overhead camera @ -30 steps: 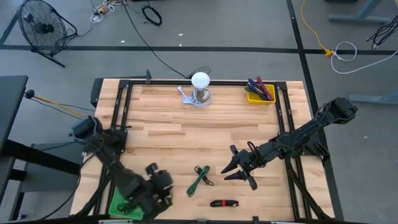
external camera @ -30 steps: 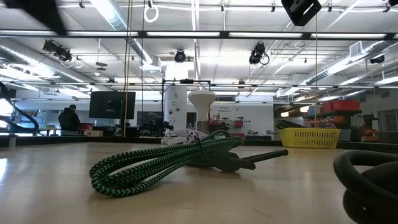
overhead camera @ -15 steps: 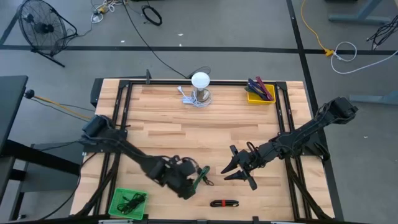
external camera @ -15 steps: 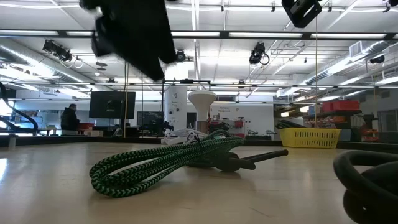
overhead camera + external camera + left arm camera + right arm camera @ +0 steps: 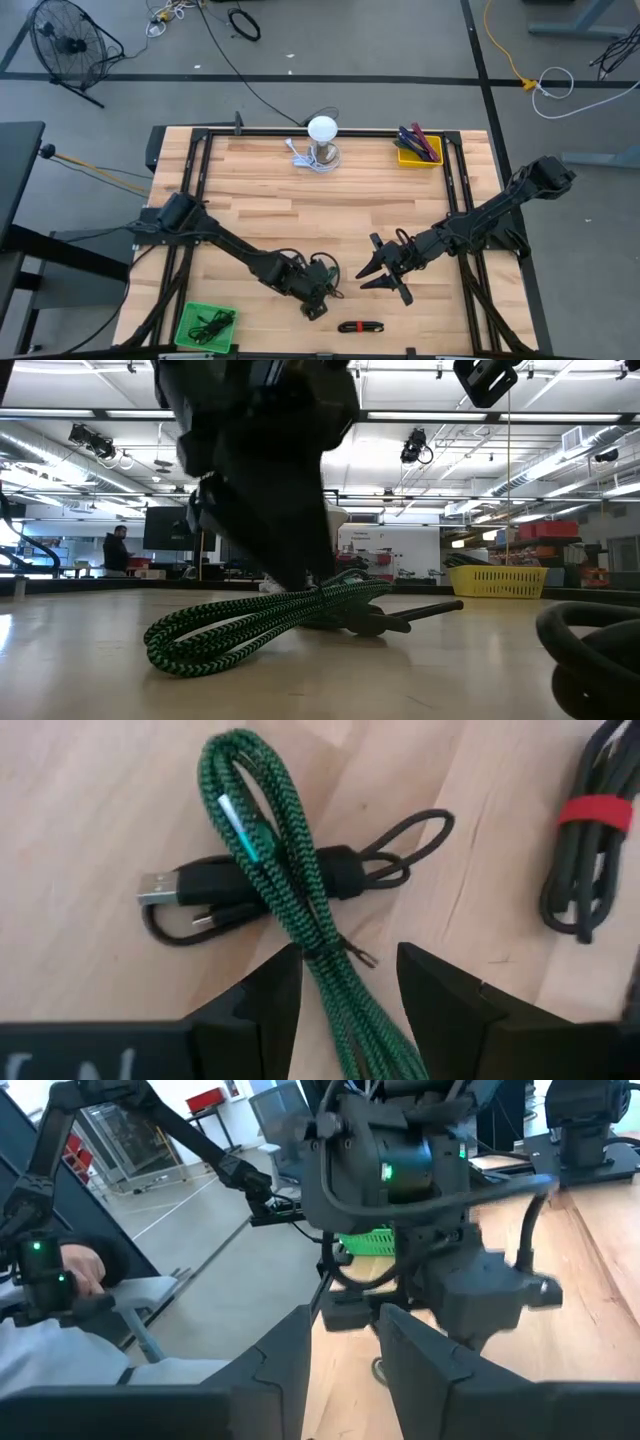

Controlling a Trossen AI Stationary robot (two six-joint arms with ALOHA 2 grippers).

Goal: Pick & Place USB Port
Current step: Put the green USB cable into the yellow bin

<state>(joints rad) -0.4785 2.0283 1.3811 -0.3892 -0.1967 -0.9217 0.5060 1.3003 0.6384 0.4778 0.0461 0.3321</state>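
Note:
A green braided USB cable (image 5: pixel 321 281), bundled with a black tie, lies flat on the wooden table near its front middle; it also shows in the low view (image 5: pixel 262 622) and the left wrist view (image 5: pixel 272 870). My left gripper (image 5: pixel 314 293) is open and low over the cable's near end, with one finger on each side of the bundle (image 5: pixel 345 995), and I see no touch. My right gripper (image 5: pixel 383 271) is open and empty, just right of the cable.
A black cable with a red tie (image 5: pixel 360 326) lies near the front edge. A green bin (image 5: pixel 205 326) holding a cable stands at the near left. A yellow bin (image 5: pixel 418 149) stands at the far right and a white lamp (image 5: pixel 322 135) at the far middle. A person's hand (image 5: pixel 75 1270) shows beyond the table.
My left gripper has swung from above the green bin at the near left toward the table's right and come down over the green cable, its open fingers now on either side of it. The cable has not moved.

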